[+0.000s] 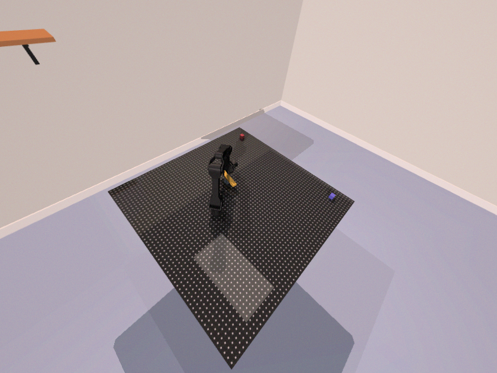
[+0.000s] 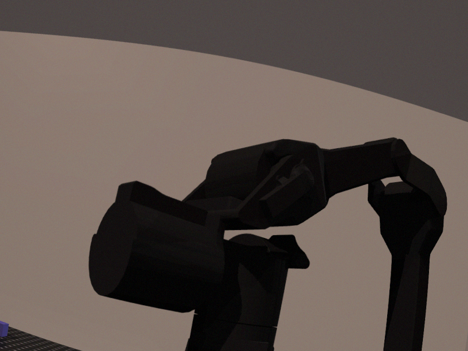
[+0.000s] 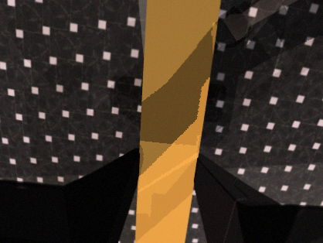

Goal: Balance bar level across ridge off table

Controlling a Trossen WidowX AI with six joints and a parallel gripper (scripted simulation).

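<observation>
The orange-yellow bar runs lengthwise through the wrist view, with dark shadows across it. My gripper is shut on the bar, one black finger against each long side. In the top view the bar is beside the arm, above the dotted mat; its exact height and tilt cannot be told. The ridge is mostly hidden: a small grey-blue patch shows under the bar in the top view, and a thin grey sliver shows beside its upper end in the wrist view. Whether bar and ridge touch cannot be told. The arm hides the bar in the exterior view.
The black dotted mat lies under the arm. A red cube is near its far corner. A blue cube is near its right corner. A pale rectangle lies on the near part. An orange shelf is on the wall.
</observation>
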